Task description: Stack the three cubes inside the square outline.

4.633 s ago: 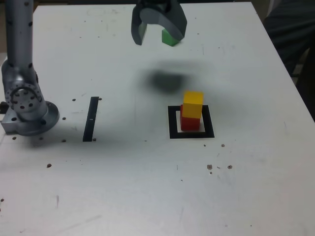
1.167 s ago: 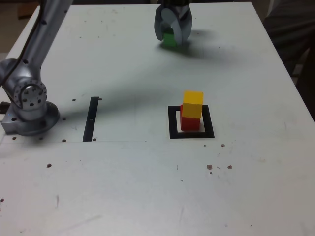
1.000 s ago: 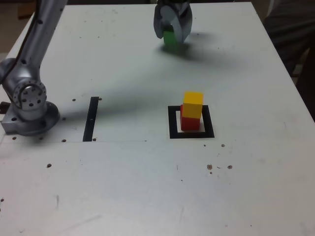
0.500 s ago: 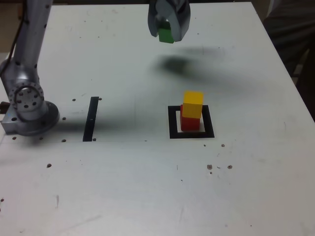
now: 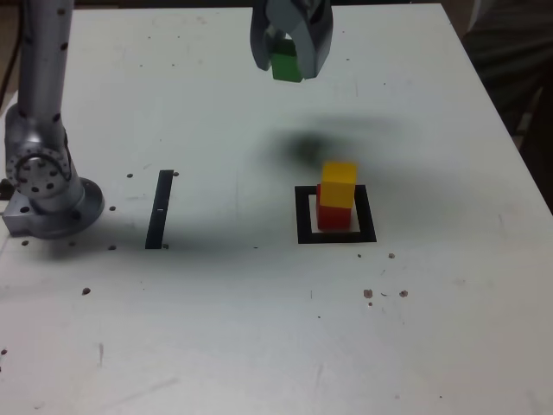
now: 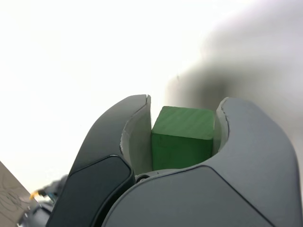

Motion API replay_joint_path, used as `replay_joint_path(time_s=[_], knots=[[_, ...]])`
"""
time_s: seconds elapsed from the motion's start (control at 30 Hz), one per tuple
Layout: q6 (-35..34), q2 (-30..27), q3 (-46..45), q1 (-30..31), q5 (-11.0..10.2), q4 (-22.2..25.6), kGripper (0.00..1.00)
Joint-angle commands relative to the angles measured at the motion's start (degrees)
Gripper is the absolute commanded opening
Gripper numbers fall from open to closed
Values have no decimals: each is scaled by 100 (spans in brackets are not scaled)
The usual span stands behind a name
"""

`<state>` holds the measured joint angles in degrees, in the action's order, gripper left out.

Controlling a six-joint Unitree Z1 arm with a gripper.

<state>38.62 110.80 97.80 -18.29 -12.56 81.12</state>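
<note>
While the claw [image 5: 288, 67] grips the green cube [image 5: 287, 67] (nearly closed), no writing is legible.

White tabletop [image 5: 216, 337], marked, with dark surroundings.
Beneath the gripper [image 5: 286, 71]: pale surface, smooth, with a soft-edged shadow [image 5: 302, 147]; nearer the exterior camera than the gripper: brown specks [image 5: 369, 294], faint scuffs [image 5: 162, 385], one flat black strip [image 5: 160, 209] toward the exterior view's left; off to the gripper's side at the exterior view's right, past the table edge: dark, fabric-like material [image 5: 511, 52]; light around the gripper in the wrist view: white glare.
</note>
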Motion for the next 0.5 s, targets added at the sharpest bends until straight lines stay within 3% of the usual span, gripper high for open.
replay_joint_path(time_s=[0.0, 0.47], knots=[[-191, -81, -19, 176, 54, 90, 35], [-1544, -173, 49, 1211, 447, 531, 35]])
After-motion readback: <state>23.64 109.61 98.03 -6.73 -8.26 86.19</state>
